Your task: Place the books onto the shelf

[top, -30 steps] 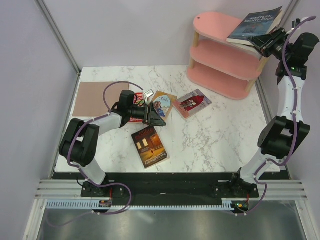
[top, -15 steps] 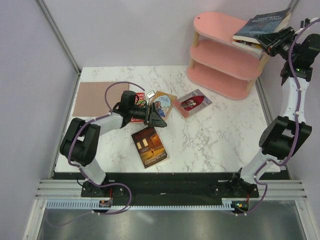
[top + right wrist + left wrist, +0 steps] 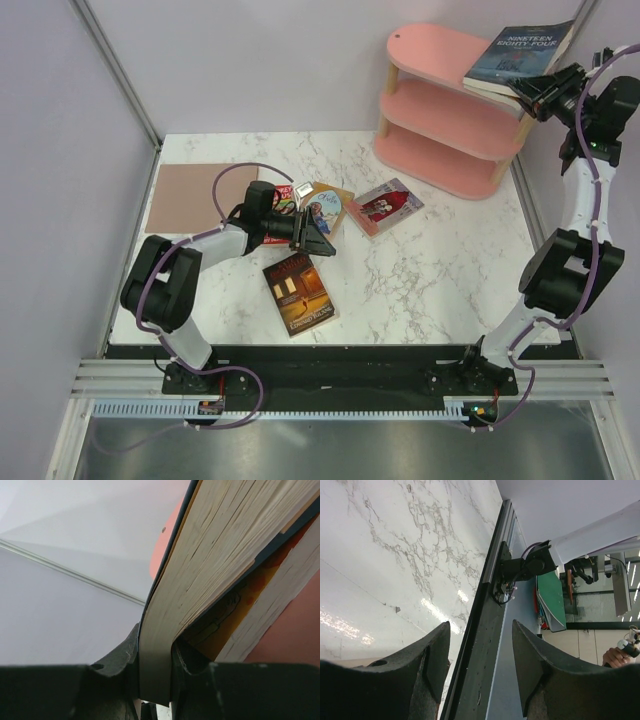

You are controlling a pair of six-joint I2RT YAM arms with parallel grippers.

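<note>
Blue book (image 3: pixel 520 50) shifted, colourful book (image 3: pixel 230 615) on shelf (image 3: pixel 430 50)

We see L arm (image 3: pixel 215 243) folded low at near left, forearm reaching right. L gripper (image 3: pixel 318 240) lies on its side, jaws apart w/ nothing between. R arm (image 3: pixel 580 200) stretches tall to far right, R gripper (image 3: pixel 533 93) pinching dark blue book (image 3: pixel 520 50) by its edge.

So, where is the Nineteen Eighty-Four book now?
Top view, upper right: the Nineteen Eighty-Four book hangs tilted over the top of the pink shelf, its edge pinched by the right fingers.
</note>
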